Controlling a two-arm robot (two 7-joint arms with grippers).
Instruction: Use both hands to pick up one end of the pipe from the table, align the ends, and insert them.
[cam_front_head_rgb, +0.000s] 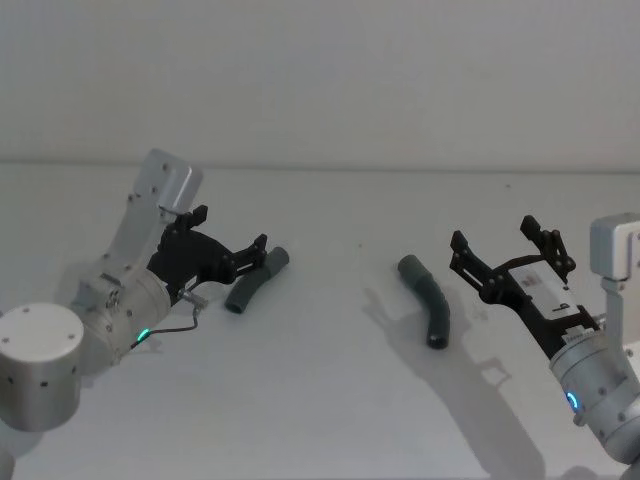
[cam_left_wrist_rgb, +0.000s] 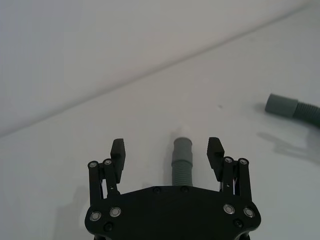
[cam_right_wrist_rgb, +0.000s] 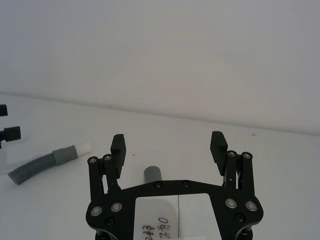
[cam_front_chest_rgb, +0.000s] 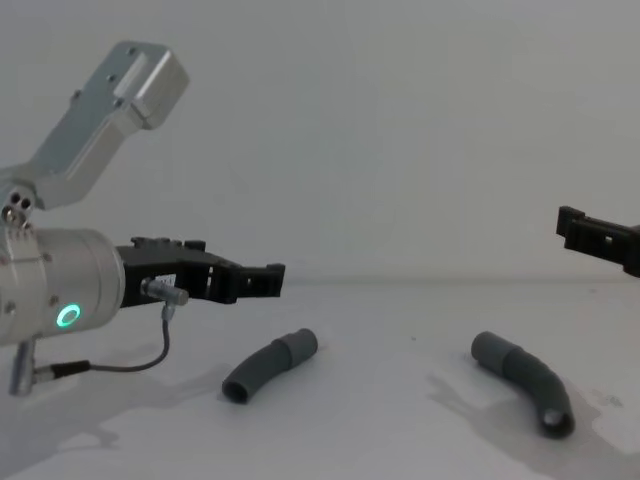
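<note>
White label (cam_right_wrist_rgb: 167, 217) on the base plate of the right gripper (cam_right_wrist_rgb: 168, 141): 2 short lines of dark handwriting, turned sideways in the right wrist view. The strokes look like digits, but I cannot read them with certainty. Same label (cam_front_head_rgb: 534, 283) seen from the head view as a white patch, its writing too small to read.

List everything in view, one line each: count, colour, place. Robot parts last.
left pipe piece: 1, dark grey, curved, lying on the table under the left gripper.
right pipe piece: 1, dark grey, curved, lying on the table apart from the other piece.
table: 1, white-grey, under both pieces.
wall: 1, pale grey, behind the table.
left gripper: 1, black, open, hovering over the left pipe piece.
right gripper: 1, black, open, raised just right of the right pipe piece.
</note>
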